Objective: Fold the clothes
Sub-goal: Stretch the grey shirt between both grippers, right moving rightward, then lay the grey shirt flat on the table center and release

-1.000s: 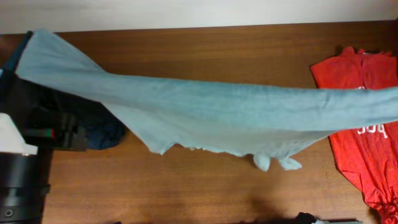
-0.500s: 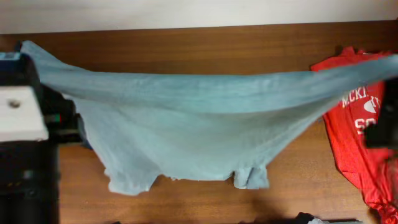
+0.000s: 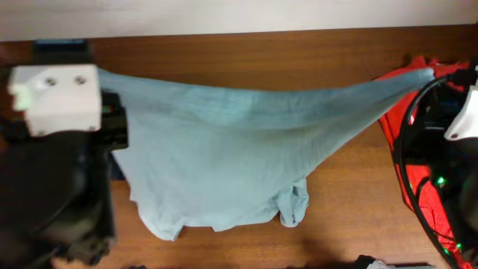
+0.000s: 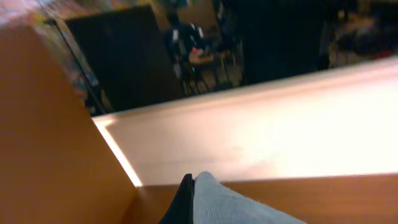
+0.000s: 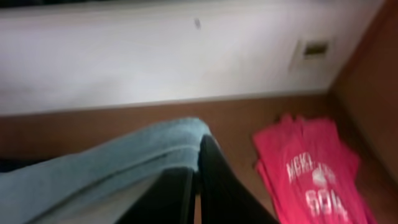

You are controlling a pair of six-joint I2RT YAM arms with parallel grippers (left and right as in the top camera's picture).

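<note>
A pale grey-blue T-shirt (image 3: 224,142) hangs stretched taut by two corners above the worktop (image 3: 261,52), lower edge sagging, while a red T-shirt (image 5: 311,174) with white lettering lies flat at the right.

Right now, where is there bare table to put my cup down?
Bare wood shows on the table behind the blue shirt, and at the front between it and the red shirt. The left arm and right arm crowd the ends.

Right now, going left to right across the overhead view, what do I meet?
Left arm's white and black housing → pale grey-blue cotton T-shirt, stretched between the two arms → right arm with looping black cables.
</note>
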